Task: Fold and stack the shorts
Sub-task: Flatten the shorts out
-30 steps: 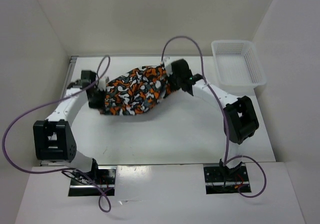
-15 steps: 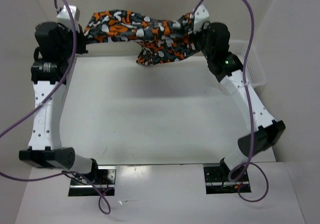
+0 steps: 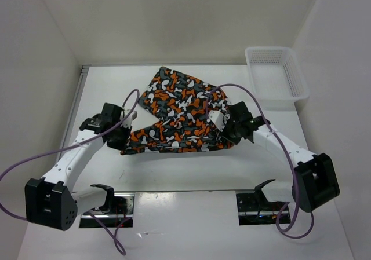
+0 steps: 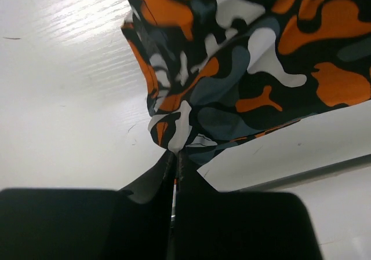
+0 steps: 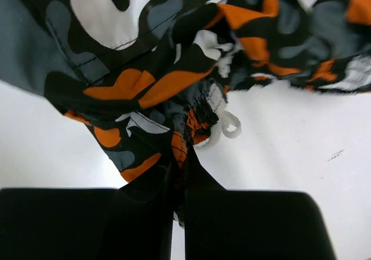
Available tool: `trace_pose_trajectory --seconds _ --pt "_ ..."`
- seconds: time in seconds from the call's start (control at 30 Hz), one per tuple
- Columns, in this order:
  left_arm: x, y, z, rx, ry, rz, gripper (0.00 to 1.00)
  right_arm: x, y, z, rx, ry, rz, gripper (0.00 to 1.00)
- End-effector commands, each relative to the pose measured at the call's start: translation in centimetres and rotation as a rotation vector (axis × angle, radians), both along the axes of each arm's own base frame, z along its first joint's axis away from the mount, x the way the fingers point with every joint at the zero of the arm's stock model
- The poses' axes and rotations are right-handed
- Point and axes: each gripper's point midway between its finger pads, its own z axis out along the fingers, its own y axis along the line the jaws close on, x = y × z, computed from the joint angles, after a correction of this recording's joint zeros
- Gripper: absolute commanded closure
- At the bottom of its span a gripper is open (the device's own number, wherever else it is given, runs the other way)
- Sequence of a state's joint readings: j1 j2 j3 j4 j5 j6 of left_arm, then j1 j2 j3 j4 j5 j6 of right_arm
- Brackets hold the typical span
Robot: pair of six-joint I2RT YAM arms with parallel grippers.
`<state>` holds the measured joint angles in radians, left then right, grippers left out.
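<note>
Camouflage fabric in orange, white, black and grey-teal, the shorts [image 3: 174, 115] lie spread on the table [image 3: 191, 176] at the centre of the top view. They are widest along the edge nearest the arm bases and narrow to a tip toward the upper middle of the frame. That wide edge runs left to right across the picture, and each end of it is pinched. The left jaws, at the lower-left corner of the cloth, are closed tight on a small tuck of fabric [image 4: 174, 134], which fans out above and to the right in the left wrist view. The right jaws, at the lower-right corner, are closed on a gathered bunch [image 5: 179, 130], beside a white drawstring loop [image 5: 227, 124]; this end looks like the waistband.

From both pairs of jaws the bulk of the cloth lies toward the top of the frame, so a fold would likely mean carrying the held edge that way, both arms together. Neither the left arm [image 3: 75, 156] nor the right arm [image 3: 278, 144] is clearly nearer.

The table is white and smooth, and the cloth is rumpled near the right grip. A white mesh basket [image 3: 297, 81] sits at the upper right, well apart. Plain pale walls enclose the table.
</note>
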<state>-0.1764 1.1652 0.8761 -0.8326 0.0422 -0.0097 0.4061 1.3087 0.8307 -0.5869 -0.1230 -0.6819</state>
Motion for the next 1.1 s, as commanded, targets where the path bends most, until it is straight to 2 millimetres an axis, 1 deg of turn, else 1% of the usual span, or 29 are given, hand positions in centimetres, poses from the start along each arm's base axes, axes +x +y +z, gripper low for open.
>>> trace_pose_trajectory --seconds 0.0,0.03,0.07,0.1,0.2,0.27,0.3,0.33,0.37,0.4,0.43,0.47,0.5,0.57,0.6,0.63,0.67,0.7,0.73,0.77,0.8,0.83,0.87,0.9,0.93,0.97,1.0,1.03,1.07 --pt "-1.3 3.5 0.7 0.155 -0.009 0.069 1.00 -0.4 -2.7 1.6 -0.109 -0.078 0.053 1.00" --pt "-1.8 3.6 0.6 0.159 0.011 0.067 1.00 -0.3 -2.9 1.9 -0.117 -0.093 0.056 1.00" --pt "-2.1 3.7 0.7 0.159 0.013 0.067 1.00 -0.9 -3.2 1.6 -0.136 -0.069 0.075 1.00" --pt "-2.4 3.7 0.6 0.161 0.024 0.066 1.00 -1.0 -3.2 2.1 -0.140 -0.075 0.086 0.97" --pt "-3.0 3.8 0.5 0.166 0.048 0.064 0.99 -2.5 -3.2 1.9 -0.131 -0.026 0.127 0.90" --pt "-3.1 3.4 0.8 0.158 0.050 0.050 0.94 -3.8 -3.1 1.4 -0.121 0.021 0.158 0.88" --pt "-3.7 3.1 1.1 0.135 0.066 0.040 0.92 -4.3 -3.1 1.2 -0.122 0.039 0.174 0.79" --pt "-3.9 2.8 1.3 0.117 0.075 0.033 0.75 -4.9 -3.1 1.3 -0.119 0.051 0.208 0.68" --pt "-3.8 2.3 2.2 0.091 0.069 0.025 0.52 -5.4 -3.3 1.6 -0.122 0.064 0.209 0.56" --pt "-4.7 1.9 2.6 0.069 0.094 0.015 0.38 -6.1 -3.4 1.8 -0.127 0.088 0.235 0.35" --pt "-4.9 1.0 3.1 0.017 0.103 -0.003 0.30 -6.3 -3.0 2.7 -0.116 0.093 0.278 0.25" --pt "-5.0 0.5 3.9 -0.010 0.085 -0.011 0.21 -7.2 -3.5 3.1 -0.137 0.118 0.317 0.21" --pt "-4.5 0.1 5.3 -0.040 0.025 -0.020 0.17 -7.3 -3.3 3.5 -0.125 0.117 0.322 0.19" --pt "-3.9 -0.5 6.5 -0.076 -0.045 -0.032 0.11 -6.4 -3.3 5.4 -0.120 0.049 0.289 0.19" --pt "-2.1 -0.8 7.7 -0.091 -0.143 -0.036 0.05 -5.4 -3.1 6.2 -0.112 -0.006 0.262 0.19" --pt "-1.1 -0.4 8.1 -0.069 -0.188 -0.022 0.04 -4.4 -3.0 7.5 -0.104 -0.059 0.232 0.16" --pt "-0.3 0.0 8.0 -0.048 -0.218 -0.009 0.04 -3.7 -3.1 8.4 -0.103 -0.104 0.199 0.14" --pt "1.8 0.2 7.4 -0.023 -0.241 0.007 0.04 -2.6 -2.5 9.3 -0.062 -0.162 0.155 0.14" --pt "2.7 0.5 6.6 0.003 -0.233 0.020 0.04 -1.8 -2.2 10.4 -0.031 -0.212 0.130 0.14" --pt "4.3 1.1 5.9 0.042 -0.257 0.044 0.04 -1.4 -1.4 10.9 0.012 -0.230 0.122 0.19" --pt "5.0 1.2 3.7 0.063 -0.193 0.046 0.04 -1.1 -0.8 11.2 0.056 -0.238 0.094 0.22" --pt "5.6 1.1 2.9 0.067 -0.174 0.045 0.04 -0.4 -0.3 10.8 0.076 -0.240 0.087 0.24" --pt "6.5 0.6 1.3 0.056 -0.137 0.035 0.04 -0.5 0.2 10.3 0.079 -0.218 0.103 0.28" --pt "7.5 0.4 1.2 0.055 -0.138 0.035 0.04 -0.5 0.6 8.8 0.066 -0.177 0.117 0.30" --pt "8.3 0.1 0.9 0.047 -0.135 0.031 0.04 -1.0 0.3 7.2 0.032 -0.144 0.134 0.30" --pt "9.4 -0.1 0.0 0.050 -0.123 0.030 0.04 -1.3 0.3 6.5 0.010 -0.140 0.152 0.32" --pt "10.1 -0.2 -0.2 0.049 -0.125 0.030 0.03 -1.7 0.5 5.7 -0.023 -0.138 0.180 0.32" --pt "10.8 -0.3 -0.2 0.049 -0.125 0.030 0.03 -2.6 0.5 4.0 -0.048 -0.110 0.207 0.32" --pt "11.1 -0.8 -1.3 0.036 -0.093 0.020 0.03 -3.2 1.2 3.5 -0.049 -0.105 0.241 0.32"
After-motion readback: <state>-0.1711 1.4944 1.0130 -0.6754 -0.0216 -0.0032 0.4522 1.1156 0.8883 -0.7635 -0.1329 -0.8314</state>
